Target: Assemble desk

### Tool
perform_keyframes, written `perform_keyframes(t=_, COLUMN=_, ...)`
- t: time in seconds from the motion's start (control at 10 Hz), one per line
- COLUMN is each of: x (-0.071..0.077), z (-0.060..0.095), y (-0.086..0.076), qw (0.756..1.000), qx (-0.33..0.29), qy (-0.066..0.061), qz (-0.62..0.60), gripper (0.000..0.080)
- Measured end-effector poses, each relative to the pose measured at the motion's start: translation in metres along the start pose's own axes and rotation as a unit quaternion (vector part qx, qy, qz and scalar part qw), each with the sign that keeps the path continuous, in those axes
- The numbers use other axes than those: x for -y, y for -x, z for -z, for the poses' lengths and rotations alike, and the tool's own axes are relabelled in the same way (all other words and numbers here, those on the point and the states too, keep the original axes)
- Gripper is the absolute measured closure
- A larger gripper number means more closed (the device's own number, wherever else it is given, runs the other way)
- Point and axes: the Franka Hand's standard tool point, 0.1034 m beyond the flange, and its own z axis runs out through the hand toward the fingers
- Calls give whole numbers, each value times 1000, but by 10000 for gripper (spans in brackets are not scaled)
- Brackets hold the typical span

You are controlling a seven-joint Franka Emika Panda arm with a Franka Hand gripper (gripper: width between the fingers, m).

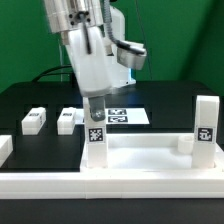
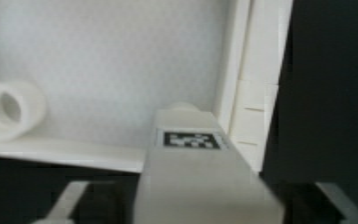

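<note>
On desk top (image 1: 145, 160) corner — spread gripper (image 1: 96, 110) straddles upright leg (image 1: 97, 148).

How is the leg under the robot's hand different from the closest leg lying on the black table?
The upright leg stands on a corner of the desk top; the loose leg lies flat on the black table. The gripper straddles the upright leg; nothing touches the loose leg. Both are white blocks with black-and-white tags.

No readable text; patterned tags (image 1: 96, 137) on legs (image 1: 205, 110)
</note>
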Motion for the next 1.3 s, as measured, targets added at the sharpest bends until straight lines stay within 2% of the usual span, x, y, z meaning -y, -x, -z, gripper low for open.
perform_keyframes(t=0.1, x=7, z=1, y=4, qw=996, qx=-7, qy=-8, qz=94, gripper=237)
perform_keyframes(t=0.2, x=8, z=0, y=8, qw=984, qx=-6, qy=-5, qz=180, gripper=169)
perform_keyframes(t=0.5, x=6, z=0, y=5, qw=968, qx=-8, qy=-3, qz=250, gripper=151)
perform_keyframes(t=0.6, x=6, z=1, y=4, qw=950, qx=-11, qy=0, qz=311, gripper=151)
perform_keyframes(t=0.7, x=7, z=2, y=1, qw=906, qx=-21, qy=9, qz=423, gripper=151)
perform_keyframes(t=0.8, x=5, z=2, y=-2, qw=872, qx=-20, qy=10, qz=490, gripper=151)
perform_keyframes(t=1.1, x=-12, z=-3, y=-13, qw=778, qx=-11, qy=18, qz=628, gripper=151)
perform_keyframes(t=1.3, x=-16, z=-6, y=-18, qw=780, qx=-10, qy=20, qz=626, gripper=151)
